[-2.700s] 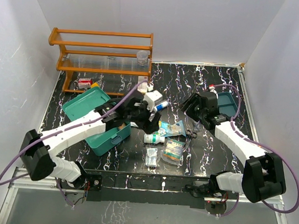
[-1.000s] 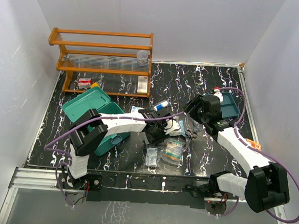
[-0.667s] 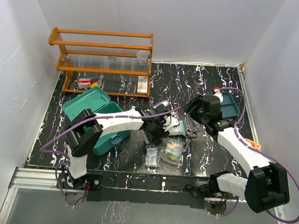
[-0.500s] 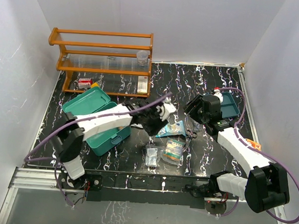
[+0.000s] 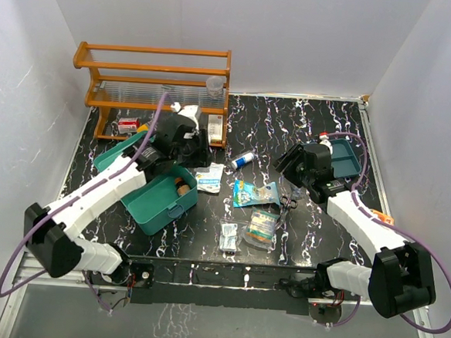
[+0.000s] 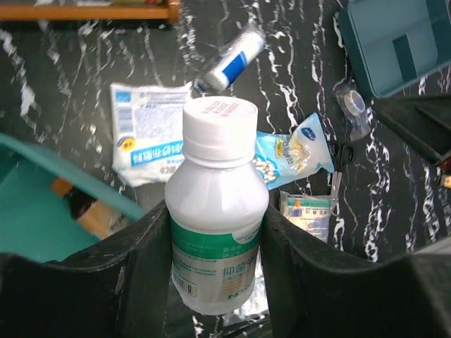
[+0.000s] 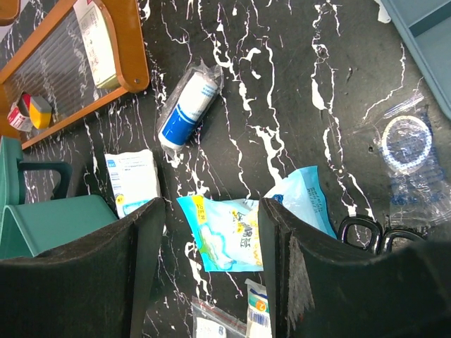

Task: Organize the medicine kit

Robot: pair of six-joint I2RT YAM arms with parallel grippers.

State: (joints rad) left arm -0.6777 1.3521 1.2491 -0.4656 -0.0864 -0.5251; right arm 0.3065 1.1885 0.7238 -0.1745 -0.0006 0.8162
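A white round plastic bottle [image 6: 217, 176] with a green label and a white screw cap is clamped by its body between the fingers of the left hand [image 6: 215, 225] and is held in the air near the far side of the teal-green rectangular plastic medicine kit [image 5: 159, 205]. The kit is set open at the near left of the black marbled desk [image 5: 291, 119], its hinged lid thrown back. The right hand [image 7: 211, 211] is held with its jaws apart and nothing between them, above a glossy light-blue foil sachet [image 7: 232, 239]. The bottle is probably best lowered into the bare part of the box, clear of the small brown item [image 5: 181, 188] already inside. It should be released only once it is rested, since hard, smooth, round plastic is apt to slip or roll.
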